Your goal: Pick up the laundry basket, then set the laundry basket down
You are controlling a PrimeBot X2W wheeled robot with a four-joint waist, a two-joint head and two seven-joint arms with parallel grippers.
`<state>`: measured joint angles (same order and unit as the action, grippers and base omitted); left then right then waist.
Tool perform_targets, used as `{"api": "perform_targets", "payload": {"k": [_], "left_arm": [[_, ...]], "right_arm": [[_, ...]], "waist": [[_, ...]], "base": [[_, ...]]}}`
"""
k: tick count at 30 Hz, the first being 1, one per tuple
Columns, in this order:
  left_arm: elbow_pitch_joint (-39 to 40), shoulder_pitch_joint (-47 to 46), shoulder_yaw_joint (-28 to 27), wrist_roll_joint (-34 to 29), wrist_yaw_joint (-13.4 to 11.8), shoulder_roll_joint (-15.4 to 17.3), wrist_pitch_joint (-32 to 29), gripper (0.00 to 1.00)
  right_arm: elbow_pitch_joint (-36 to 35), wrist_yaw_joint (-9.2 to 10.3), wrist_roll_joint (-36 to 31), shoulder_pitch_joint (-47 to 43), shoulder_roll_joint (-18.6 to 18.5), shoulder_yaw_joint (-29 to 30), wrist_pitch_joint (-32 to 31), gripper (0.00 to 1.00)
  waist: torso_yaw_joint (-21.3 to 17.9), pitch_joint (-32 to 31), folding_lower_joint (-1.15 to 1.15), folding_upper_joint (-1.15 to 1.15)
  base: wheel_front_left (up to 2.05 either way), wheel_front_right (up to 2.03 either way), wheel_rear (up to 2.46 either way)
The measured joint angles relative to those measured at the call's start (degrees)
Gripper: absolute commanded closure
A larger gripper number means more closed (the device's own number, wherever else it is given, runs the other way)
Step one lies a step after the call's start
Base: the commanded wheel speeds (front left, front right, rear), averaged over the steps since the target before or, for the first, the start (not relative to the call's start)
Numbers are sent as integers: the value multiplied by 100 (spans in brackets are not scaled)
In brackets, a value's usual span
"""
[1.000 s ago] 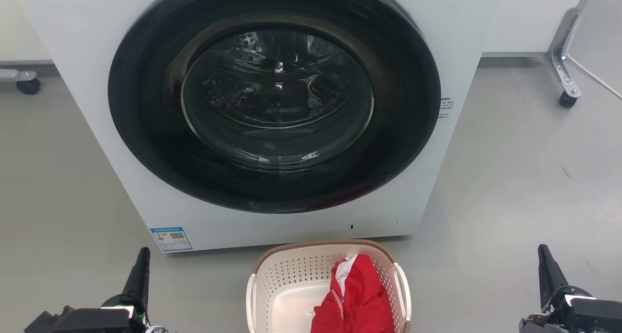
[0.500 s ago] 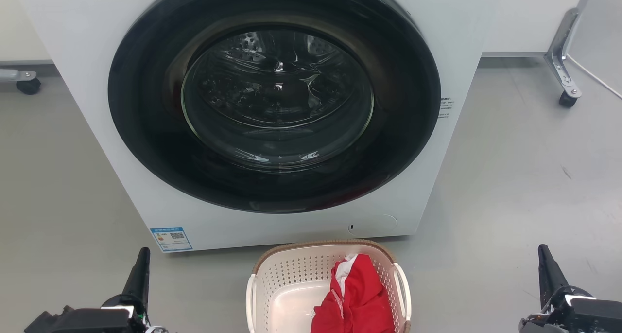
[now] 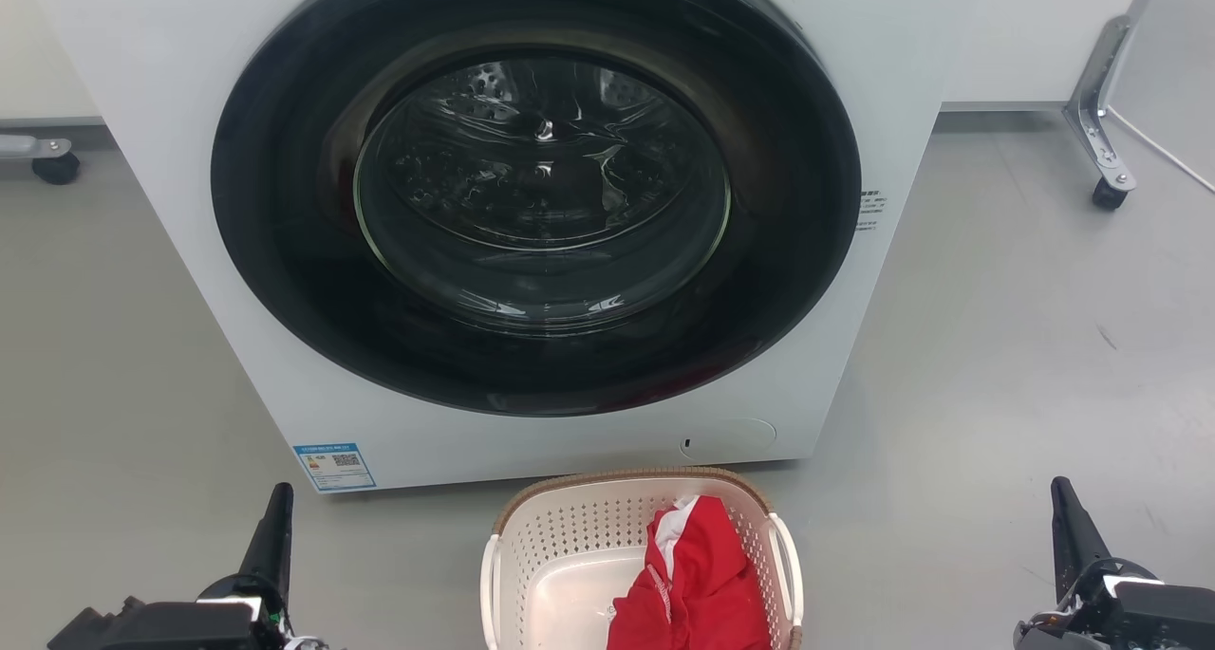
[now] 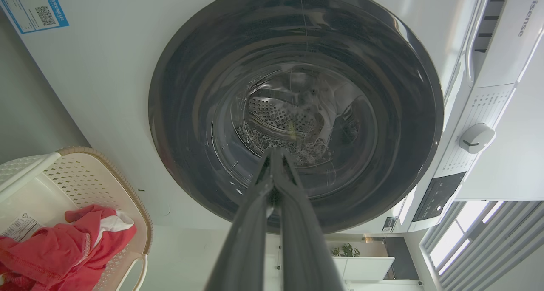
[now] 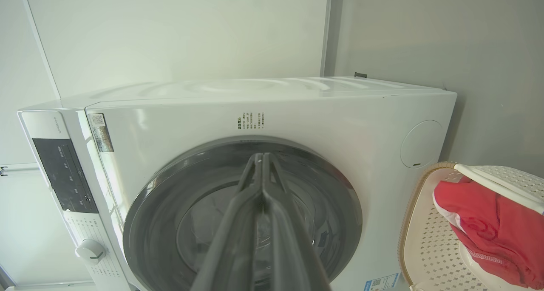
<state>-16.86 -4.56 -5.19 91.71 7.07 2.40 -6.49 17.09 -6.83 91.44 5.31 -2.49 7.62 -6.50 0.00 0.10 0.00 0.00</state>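
The laundry basket (image 3: 560, 546) is cream-white and perforated, with a brown woven-look rim. It stands on the floor at the bottom centre of the head view, just in front of the washing machine (image 3: 142, 100), with red clothing (image 3: 698, 584) inside. The basket (image 4: 80, 176) also appears at the left wrist view's lower left, and as the basket (image 5: 425, 240) at the right wrist view's lower right. My left gripper (image 3: 278, 508) is shut at the lower left, well left of the basket. On the far side, my right gripper (image 3: 1061, 503) is shut too. Both are empty.
The washing machine's dark round door (image 3: 536, 190) is closed and fills most of the head view. Two wheeled frame legs stand on the grey floor, one (image 3: 1101, 147) at the upper right, the other (image 3: 47, 157) at the left.
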Motion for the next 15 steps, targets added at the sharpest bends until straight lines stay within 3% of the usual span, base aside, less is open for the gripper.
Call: {"api": "perform_targets", "payload": {"k": [15], "left_arm": [[0,0,0,0,0,0,0,100]], "right_arm": [[-1,0,0,0,0,0,0,100]], "waist": [[0,0,0,0]], "base": [[0,0,0]]}}
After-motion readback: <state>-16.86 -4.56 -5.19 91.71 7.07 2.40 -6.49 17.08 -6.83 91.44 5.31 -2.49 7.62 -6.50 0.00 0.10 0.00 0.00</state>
